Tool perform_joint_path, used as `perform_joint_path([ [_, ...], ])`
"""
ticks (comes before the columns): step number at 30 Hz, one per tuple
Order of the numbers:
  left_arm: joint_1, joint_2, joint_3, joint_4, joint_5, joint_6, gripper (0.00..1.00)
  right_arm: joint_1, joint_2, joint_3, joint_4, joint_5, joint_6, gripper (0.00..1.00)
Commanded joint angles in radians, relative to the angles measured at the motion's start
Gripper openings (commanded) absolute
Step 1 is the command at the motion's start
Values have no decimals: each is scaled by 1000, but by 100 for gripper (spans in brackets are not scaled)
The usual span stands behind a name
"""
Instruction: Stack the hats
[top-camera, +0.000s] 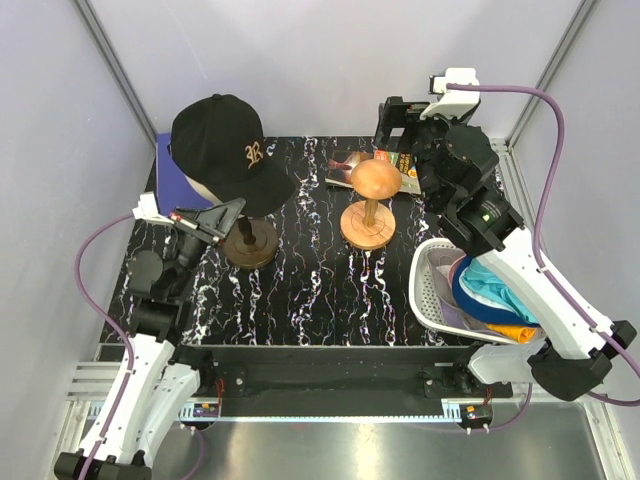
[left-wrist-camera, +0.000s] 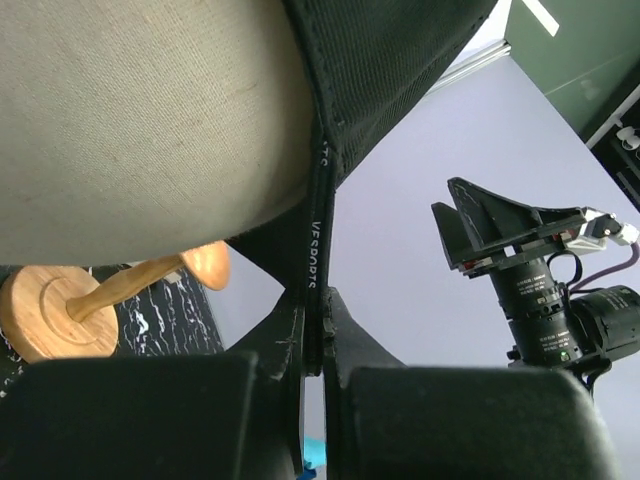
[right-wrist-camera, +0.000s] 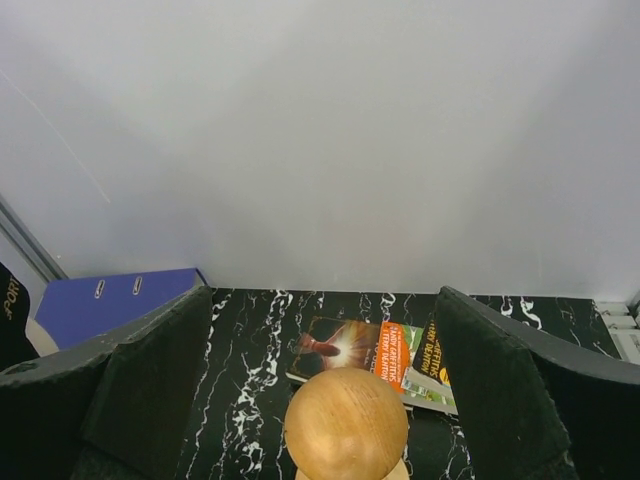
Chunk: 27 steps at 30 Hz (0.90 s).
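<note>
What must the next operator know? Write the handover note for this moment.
Left gripper: shut on the edge of the black cap.
Right gripper: open, holding nothing, above the wooden stand.
Cap: sits on the head, at the left.
Other hats: piled in the basket, at the right, near the right arm.
Done: at most the cap is on the head; no stack shows.
Left: the wooden stand is bare, and the hats in the basket are not yet stacked.
</note>
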<state>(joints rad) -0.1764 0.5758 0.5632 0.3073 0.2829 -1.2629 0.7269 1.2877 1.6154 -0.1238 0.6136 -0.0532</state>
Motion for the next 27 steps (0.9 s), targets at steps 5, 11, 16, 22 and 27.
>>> perform_joint_path([
  [5,11,-60,-133,211,-83,-78,0,6,19,-9,36,38,-33,100],
  [11,11,-77,-230,302,-117,-134,0,6,28,-17,36,48,-37,100],
  [16,11,-82,-351,441,-160,-210,0,6,32,-22,35,49,-37,100],
  [22,14,-70,-410,473,-175,-216,0,6,36,-25,30,51,-37,100],
  [27,55,-36,-412,463,-137,-201,0,6,38,-26,29,54,-34,99],
])
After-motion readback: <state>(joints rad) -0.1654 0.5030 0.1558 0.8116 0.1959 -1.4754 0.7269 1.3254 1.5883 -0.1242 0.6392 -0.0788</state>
